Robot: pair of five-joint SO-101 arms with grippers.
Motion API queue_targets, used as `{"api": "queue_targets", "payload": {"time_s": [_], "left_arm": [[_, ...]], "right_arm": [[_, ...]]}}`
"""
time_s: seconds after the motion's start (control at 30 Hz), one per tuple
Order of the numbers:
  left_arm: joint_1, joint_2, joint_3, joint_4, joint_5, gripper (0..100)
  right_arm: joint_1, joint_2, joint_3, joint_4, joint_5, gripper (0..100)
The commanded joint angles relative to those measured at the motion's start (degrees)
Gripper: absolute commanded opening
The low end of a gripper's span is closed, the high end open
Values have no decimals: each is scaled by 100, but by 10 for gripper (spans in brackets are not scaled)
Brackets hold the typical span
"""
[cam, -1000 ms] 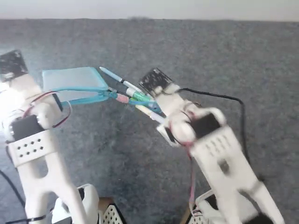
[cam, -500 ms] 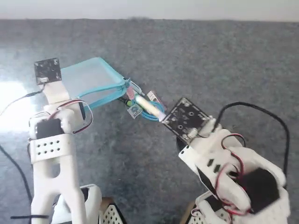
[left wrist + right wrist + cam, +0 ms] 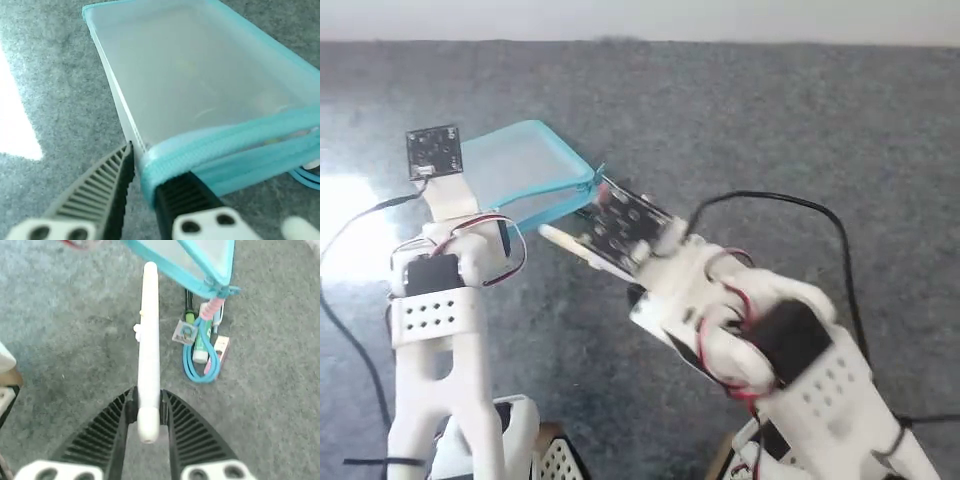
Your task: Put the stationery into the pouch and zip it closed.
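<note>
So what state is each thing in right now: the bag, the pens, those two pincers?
Pouch, unzipped, one lip of its mouth pinched.
Left pincer, shut on the pouch's zip edge.
White pen, gripped at one end, tip close by the pouch's mouth, not yet inside.
Right pincer, shut on the white pen.
Loose stationery, lying on the table beside the pouch's corner, outside it.

The pouch (image 3: 200, 85) is made of frosted, translucent plastic, smooth and faintly glossy, edged with woven teal zip tape (image 3: 225, 150). The pen (image 3: 148, 330) is made of smooth white plastic. The left gripper (image 3: 142, 170) and right gripper (image 3: 148, 397) are formed of matt, dark, ribbed plastic. The table covering (image 3: 770, 120) is made of rough, matt grey cloth.
</note>
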Motion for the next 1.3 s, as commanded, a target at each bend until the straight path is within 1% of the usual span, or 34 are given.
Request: {"api": "queue_targets", "payload": {"time_s": [0.0, 0.23, 0.4, 0.6, 0.83, 0.9, 1.03, 1.1, 1.17, 1.27], "left_arm": [[62, -88, 13, -26, -26, 10], [97, -88, 13, -26, -26, 10], [97, -88, 13, -26, -26, 10], [105, -88, 22, -26, -26, 10], [97, -88, 22, -26, -26, 10], [70, -88, 22, -26, -26, 10], [88, -88, 22, -26, -26, 10], [97, -88, 22, -26, -26, 10], [97, -88, 22, -26, -26, 10], [70, -88, 22, -26, -26, 10]], "right_arm": [[-31, 435, -290, -593, -149, 8], [-31, 1226, -290, -1376, -149, 8], [-13, 1912, -290, -2185, -264, 8], [127, 2782, -299, -3433, -888, 9], [251, 3398, -299, -4479, -897, 13], [233, 3477, -299, -4558, -897, 60], [224, 3547, -299, -4567, -897, 249], [224, 3547, -299, -4541, -809, 316], [242, 3503, -299, -4532, -686, 344], [409, 3284, -387, -4453, -642, 330]]}}
